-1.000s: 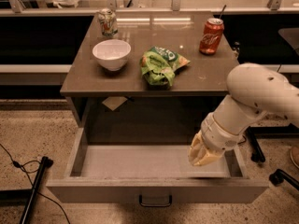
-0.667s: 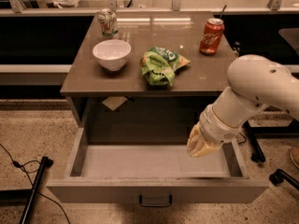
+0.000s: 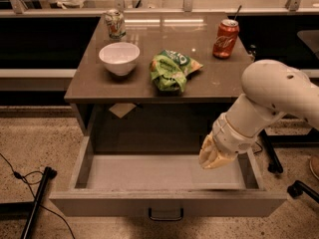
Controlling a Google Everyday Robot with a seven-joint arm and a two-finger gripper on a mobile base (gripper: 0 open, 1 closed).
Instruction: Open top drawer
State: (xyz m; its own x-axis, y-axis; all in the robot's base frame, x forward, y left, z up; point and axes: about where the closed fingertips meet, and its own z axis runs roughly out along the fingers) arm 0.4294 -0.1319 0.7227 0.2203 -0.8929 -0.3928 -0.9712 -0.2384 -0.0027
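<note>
The top drawer [image 3: 164, 203] is pulled far out from under the brown table [image 3: 209, 83]. Its light grey front panel faces me with a small dark pull handle [image 3: 165, 215] at the centre. The grey inside of the drawer [image 3: 149, 171] holds nothing that I can see. My gripper [image 3: 213, 156] hangs on the white arm [image 3: 269, 96] over the drawer's right rear part, above its floor and apart from the handle.
On the table stand a white bowl [image 3: 119, 58], a green chip bag [image 3: 172, 71], a red soda can [image 3: 225, 39] and a pale can [image 3: 115, 24]. A black cable and a stand leg [image 3: 35, 198] lie on the floor at the left. Chair legs [image 3: 279, 168] are at the right.
The arm and gripper have lifted a little and drawn back and to the left over the drawer's right side. The drawer has stayed open.
</note>
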